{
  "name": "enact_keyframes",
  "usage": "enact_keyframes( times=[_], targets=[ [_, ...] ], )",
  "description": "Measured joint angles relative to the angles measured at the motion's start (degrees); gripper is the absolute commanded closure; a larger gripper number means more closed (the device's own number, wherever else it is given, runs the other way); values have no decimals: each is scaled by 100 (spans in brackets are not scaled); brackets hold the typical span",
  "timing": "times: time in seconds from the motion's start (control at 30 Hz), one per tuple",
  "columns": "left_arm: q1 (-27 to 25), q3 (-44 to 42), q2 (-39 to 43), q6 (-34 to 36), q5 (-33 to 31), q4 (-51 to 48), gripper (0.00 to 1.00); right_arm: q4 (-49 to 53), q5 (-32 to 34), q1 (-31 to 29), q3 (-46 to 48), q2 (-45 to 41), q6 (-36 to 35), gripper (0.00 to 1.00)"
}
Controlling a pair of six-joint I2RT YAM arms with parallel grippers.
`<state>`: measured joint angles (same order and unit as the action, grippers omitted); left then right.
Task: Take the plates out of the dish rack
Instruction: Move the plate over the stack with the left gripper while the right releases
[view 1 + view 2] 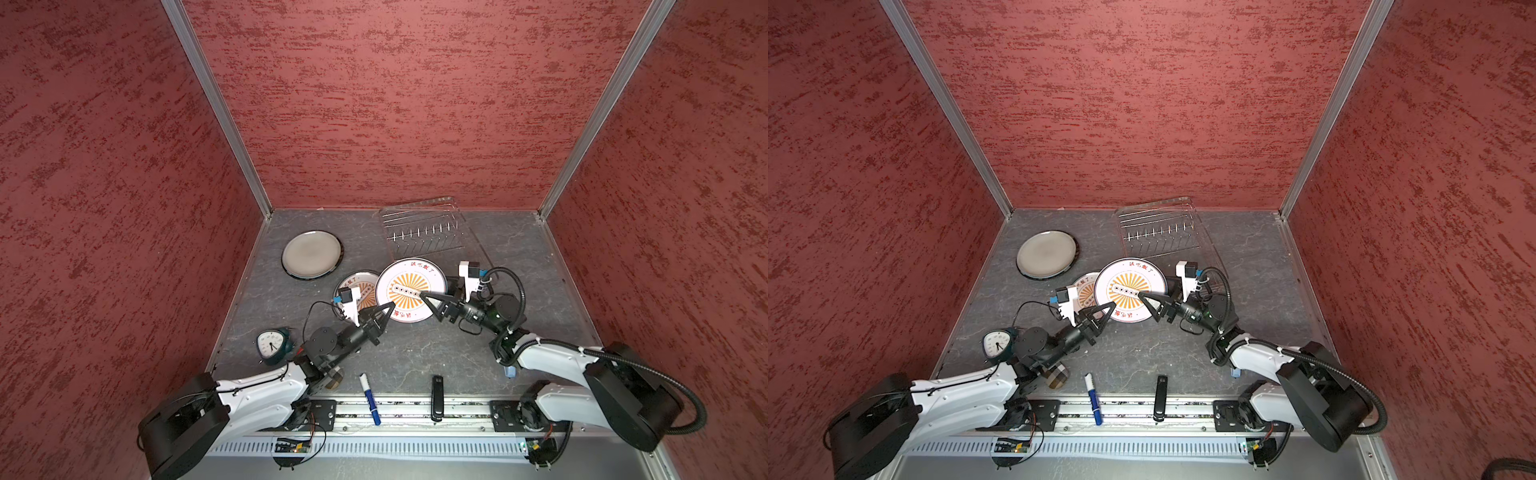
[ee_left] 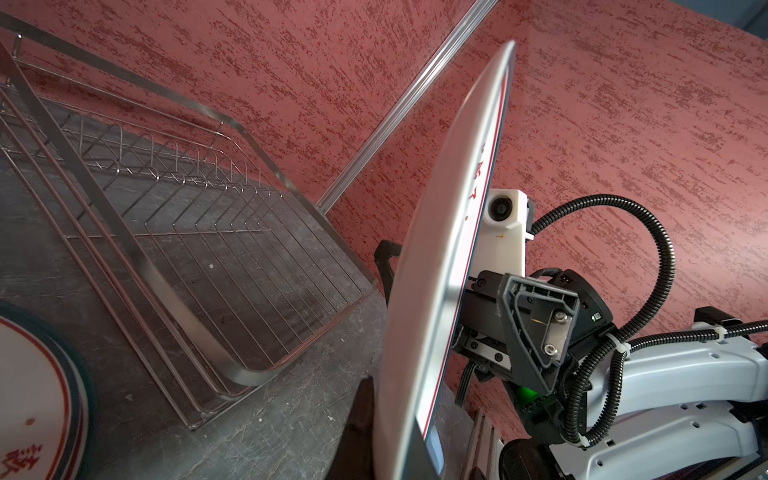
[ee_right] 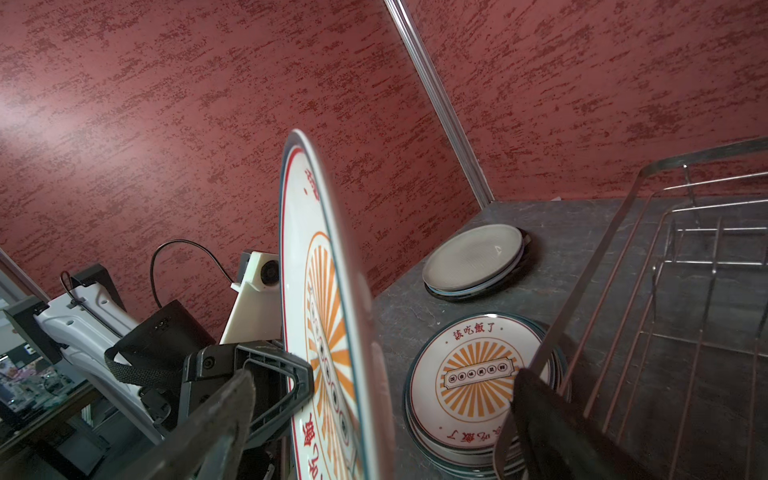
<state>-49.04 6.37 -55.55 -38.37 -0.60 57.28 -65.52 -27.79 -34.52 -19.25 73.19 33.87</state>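
Glazed ceramic pinched at one rim is the risk. The plate [image 1: 401, 277] hangs above the tabletop [image 1: 415, 357], in front of the bare rack [image 1: 424, 239], held by the left jaws alone (the right jaws gape wide astride its opposite rim). It may pivot, slip and chip the stack [image 3: 473, 382] beside it. It is tilted, face up toward the near edge; being round, it has no long axis.

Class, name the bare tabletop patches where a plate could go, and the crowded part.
Bare: between dish rack and right wall; between held plate and marker. Crowded: left, around the sunburst stack, grey plates and clock.
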Motion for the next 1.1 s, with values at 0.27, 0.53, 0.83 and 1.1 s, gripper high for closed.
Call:
enact_keyframes(
  times=[0.27,0.53,0.83,1.1],
  targets=[
    [79,-168,688,-330,-658,-684,100,114,79,-50,0,11,0,1],
    [378,-208,1294,-1034,-1364,-1773,100,409,212,-426,-289,24,-227,1],
    [1147,-498,1856,-2015,-1707,-2957,100,863,758,-920,-656,291,-835,1],
    [1224,-372,1829,-2710,-1838,-3982,100,1611,1434,-1366,-1368,664,-1419,1]
  ],
)
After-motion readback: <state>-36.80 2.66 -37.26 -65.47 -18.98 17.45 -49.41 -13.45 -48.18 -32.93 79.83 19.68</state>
